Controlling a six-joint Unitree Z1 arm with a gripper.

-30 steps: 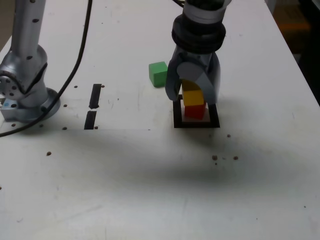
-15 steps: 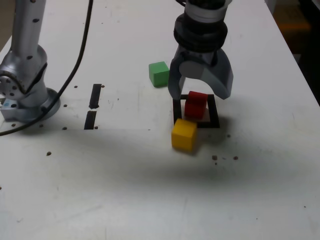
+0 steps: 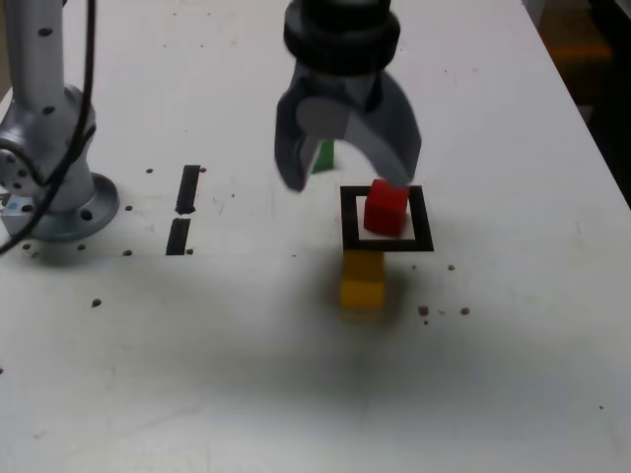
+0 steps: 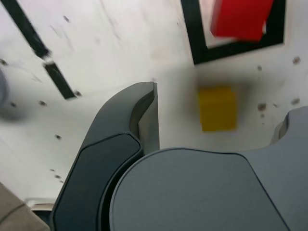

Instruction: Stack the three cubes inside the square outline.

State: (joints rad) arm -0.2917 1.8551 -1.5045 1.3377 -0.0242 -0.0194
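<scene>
Pincer (image 3: 340, 177) wide open, holding nothing!
Red (image 3: 385, 208) sits inside the outline (image 3: 421, 219); yellow (image 3: 363, 282) lies outside, near its edge; green (image 3: 323, 158) waits half-hidden behind me. Swinging low for yellow, I could knock red out.

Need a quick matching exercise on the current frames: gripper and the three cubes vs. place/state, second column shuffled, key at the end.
Things:
1. red cube
2. yellow cube
3. green cube
4. gripper

Places or states, by the exterior view:
A. open, holding nothing
B. inside the square outline
C. partly hidden behind the gripper
D. outside the outline, just off its edge nearest the bottom of the picture

Pairs: 1-B, 2-D, 3-C, 4-A
</scene>
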